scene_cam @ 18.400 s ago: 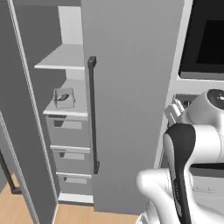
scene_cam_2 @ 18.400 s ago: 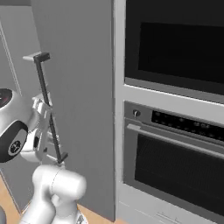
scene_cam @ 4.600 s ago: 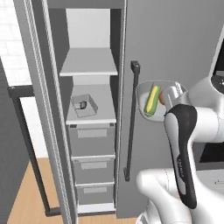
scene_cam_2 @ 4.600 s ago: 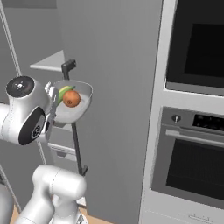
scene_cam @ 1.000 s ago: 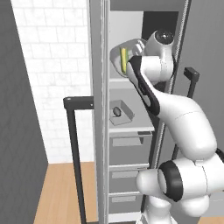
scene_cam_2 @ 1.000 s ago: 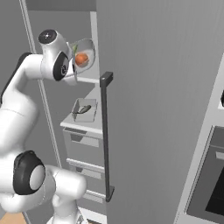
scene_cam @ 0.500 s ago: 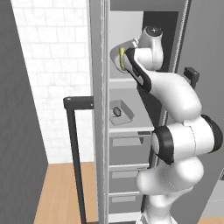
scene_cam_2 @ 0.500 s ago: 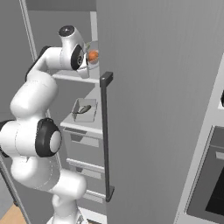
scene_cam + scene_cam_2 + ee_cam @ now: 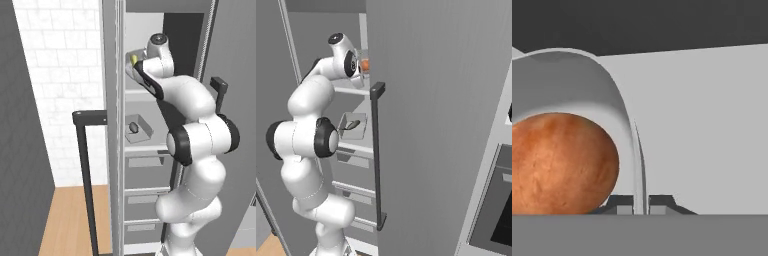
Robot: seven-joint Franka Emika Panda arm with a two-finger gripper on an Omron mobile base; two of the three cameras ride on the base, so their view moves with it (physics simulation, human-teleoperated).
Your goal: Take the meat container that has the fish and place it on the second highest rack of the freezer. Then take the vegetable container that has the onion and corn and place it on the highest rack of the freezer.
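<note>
Now the fish point(image 9: 133, 127) sits on the second highest rack point(image 9: 145, 148), and your end effector point(image 9: 640, 201), clamped on the bowl point(image 9: 619, 107) rim, must lower it onto the highest rack point(image 9: 351, 90).

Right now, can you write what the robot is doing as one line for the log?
phase: placing vegetables | gripper: shut on bowl rim | inside: onion, corn | location: at highest rack | fish: in tray on second highest rack

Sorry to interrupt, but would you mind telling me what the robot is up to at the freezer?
The white arm's claw is clamped on the rim of a pale grey bowl holding a round orange-brown onion and a yellow corn cob, up at the topmost pale grey shelf of the open freezer. The square tray with the dark fish already sits one shelf below.
</note>
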